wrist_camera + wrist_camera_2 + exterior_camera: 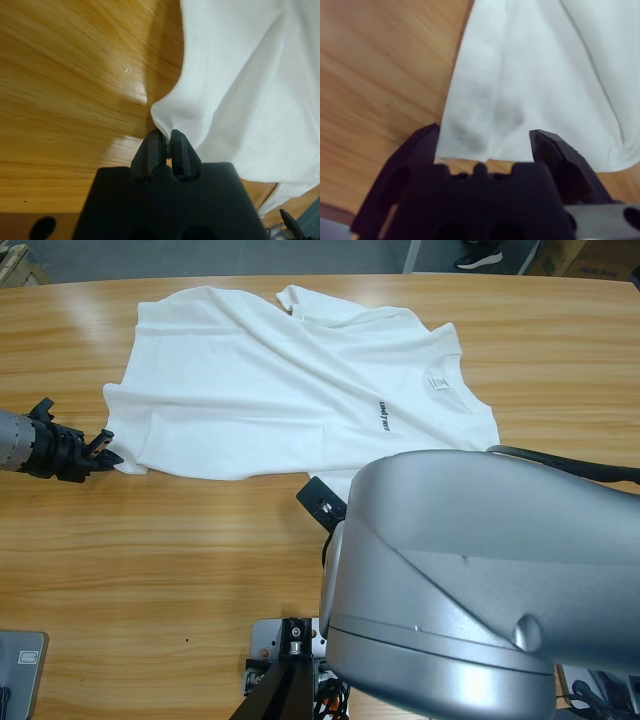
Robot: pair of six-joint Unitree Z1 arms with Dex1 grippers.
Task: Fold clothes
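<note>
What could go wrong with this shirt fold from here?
The left gripper pinches only a thin bit of the T-shirt at its corner, so the cloth may slip out when pulled. The right gripper is open over the hem, so it may close on one layer or miss.

White T-shirt (280, 380) spread flat, rumpled

A bulky rounded silver-grey arm casing (480, 580) (a black cable runs along it) contrasts with the matte black, wedge-jawed left end effector (167, 145) and right end effector (485, 150).
</note>
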